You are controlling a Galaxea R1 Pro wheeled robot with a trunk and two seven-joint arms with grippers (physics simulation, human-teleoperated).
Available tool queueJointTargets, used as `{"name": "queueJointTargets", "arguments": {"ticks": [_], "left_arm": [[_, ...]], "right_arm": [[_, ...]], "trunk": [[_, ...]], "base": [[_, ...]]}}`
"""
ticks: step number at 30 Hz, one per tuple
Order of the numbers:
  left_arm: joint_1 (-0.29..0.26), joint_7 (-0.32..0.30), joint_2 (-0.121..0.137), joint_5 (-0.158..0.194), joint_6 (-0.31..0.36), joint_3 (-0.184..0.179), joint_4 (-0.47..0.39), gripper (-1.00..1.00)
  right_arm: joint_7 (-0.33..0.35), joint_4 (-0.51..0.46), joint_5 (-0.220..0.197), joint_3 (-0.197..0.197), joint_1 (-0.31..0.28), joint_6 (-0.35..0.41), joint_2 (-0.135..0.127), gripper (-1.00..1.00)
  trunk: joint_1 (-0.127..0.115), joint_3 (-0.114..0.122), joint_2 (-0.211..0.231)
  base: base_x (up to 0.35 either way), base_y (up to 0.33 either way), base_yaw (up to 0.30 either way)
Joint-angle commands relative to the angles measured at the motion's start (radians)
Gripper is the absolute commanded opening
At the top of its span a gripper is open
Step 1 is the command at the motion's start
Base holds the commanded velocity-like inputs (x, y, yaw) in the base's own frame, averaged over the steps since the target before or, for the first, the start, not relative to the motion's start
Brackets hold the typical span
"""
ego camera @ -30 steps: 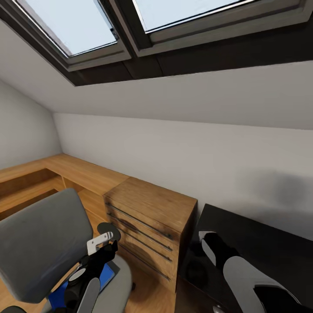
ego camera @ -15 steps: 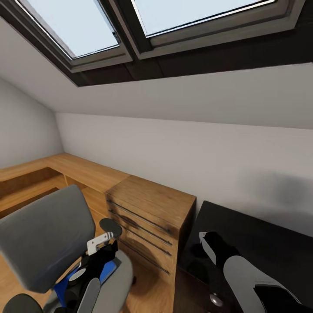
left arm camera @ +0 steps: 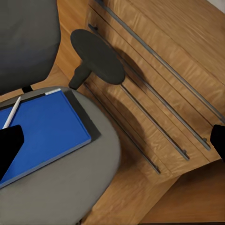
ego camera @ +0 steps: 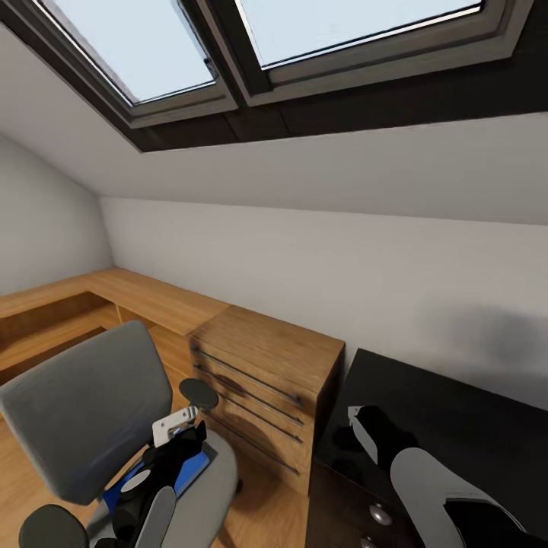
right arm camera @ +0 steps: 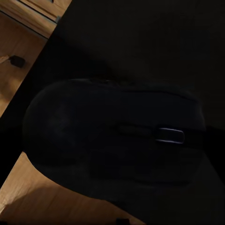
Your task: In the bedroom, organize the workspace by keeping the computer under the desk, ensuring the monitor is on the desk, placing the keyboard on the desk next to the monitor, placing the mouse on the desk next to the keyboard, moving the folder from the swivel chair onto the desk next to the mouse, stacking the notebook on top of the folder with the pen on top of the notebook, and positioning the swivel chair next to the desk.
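Observation:
The swivel chair point(ego camera: 84, 411) stands at the lower left, grey back toward me, black armrest point(left arm camera: 96, 56) beside the wooden drawers. A blue folder point(left arm camera: 42, 136) lies flat on its seat point(left arm camera: 79, 187), with a thin pale stick point(left arm camera: 11, 112) along one edge. My left gripper point(left arm camera: 112, 143) hangs open just above the seat, fingers point(left arm camera: 7, 145) wide apart and empty. Over the near corner of the glossy black desk point(ego camera: 464, 426) my right gripper point(ego camera: 365, 438) sits low. A dark mouse point(right arm camera: 117, 136) is held between its fingers.
A light-wood drawer chest point(ego camera: 266, 373) stands between the chair and the desk, close to both. Low wooden shelving point(ego camera: 68, 312) runs along the left wall. Sloped wall and skylights point(ego camera: 137, 46) rise above. The desk's drawer knob point(ego camera: 380, 515) shows at the bottom.
The whole picture has shifted slightly, so the camera moved. More of the chair and the desk's drawer knobs show now. Both arms keep the same pose.

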Motion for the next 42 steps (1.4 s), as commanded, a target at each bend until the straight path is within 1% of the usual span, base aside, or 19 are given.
{"name": "queueJointTargets", "arguments": {"ticks": [1, 13, 14, 38, 40, 42], "left_arm": [[-0.001, 0.01, 0.0, 0.01, 0.002, -0.001, -0.001, 1.0], [-0.001, 0.01, 0.0, 0.011, 0.002, -0.001, -0.002, 1.0], [-0.001, 0.01, 0.0, 0.011, 0.002, -0.001, -0.002, 1.0], [-0.001, 0.01, 0.0, 0.012, 0.005, -0.001, -0.001, 1.0], [-0.001, 0.01, 0.0, 0.012, 0.006, -0.001, -0.001, 1.0], [-0.001, 0.01, 0.0, 0.012, 0.006, -0.001, 0.0, 1.0]], "right_arm": [[-0.002, -0.002, 0.003, -0.005, 0.0, 0.005, 0.001, -1.0], [0.0, -0.003, 0.003, -0.004, 0.0, 0.0, 0.0, -1.0], [0.0, -0.003, 0.003, -0.004, 0.0, 0.0, 0.0, 1.0], [0.0, -0.007, 0.003, -0.004, 0.0, -0.005, 0.0, 1.0], [0.0, -0.016, 0.003, -0.005, 0.0, -0.009, 0.0, 1.0], [-0.001, -0.05, 0.003, -0.006, 0.0, -0.02, 0.0, 1.0]], "trunk": [[0.0, -0.001, -0.001], [0.0, -0.001, -0.001], [0.0, -0.001, -0.001], [0.0, -0.001, -0.001], [0.0, -0.001, -0.001], [0.0, -0.001, -0.001]], "base": [[-0.002, 0.001, 0.0], [0.0, 0.0, 0.0], [0.0, 0.0, 0.0], [0.0, 0.0, 0.0], [0.0, 0.0, 0.0], [0.0, 0.0, 0.0]]}}
